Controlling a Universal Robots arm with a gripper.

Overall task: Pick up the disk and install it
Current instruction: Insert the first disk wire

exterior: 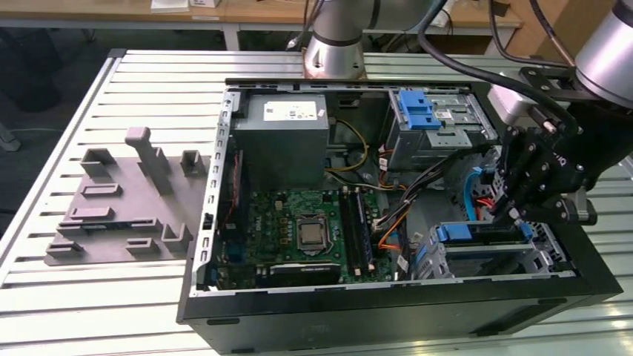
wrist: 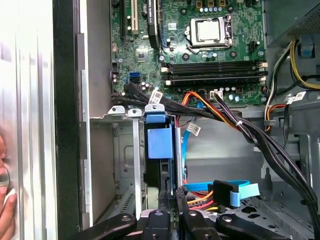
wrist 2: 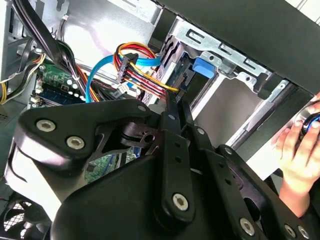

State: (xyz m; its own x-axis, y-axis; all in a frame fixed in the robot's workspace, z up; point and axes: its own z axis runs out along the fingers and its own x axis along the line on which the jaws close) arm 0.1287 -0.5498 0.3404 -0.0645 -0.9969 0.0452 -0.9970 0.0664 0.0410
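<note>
One gripper, one disk standing on edge in the drive cage, jaws pressed nearly together pinching the disk's near edge, one cable bundle beside them, one hand outside the case

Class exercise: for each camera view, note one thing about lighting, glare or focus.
Exterior view: even room light, soft sheen on the ribbed table. Second wrist view: the pincer looms large, black and soft-edged up close, a metal wall inside the case glares white, and a hand is blurred. First wrist view: the circuit board is crisp; the table strip is washed out.
</note>
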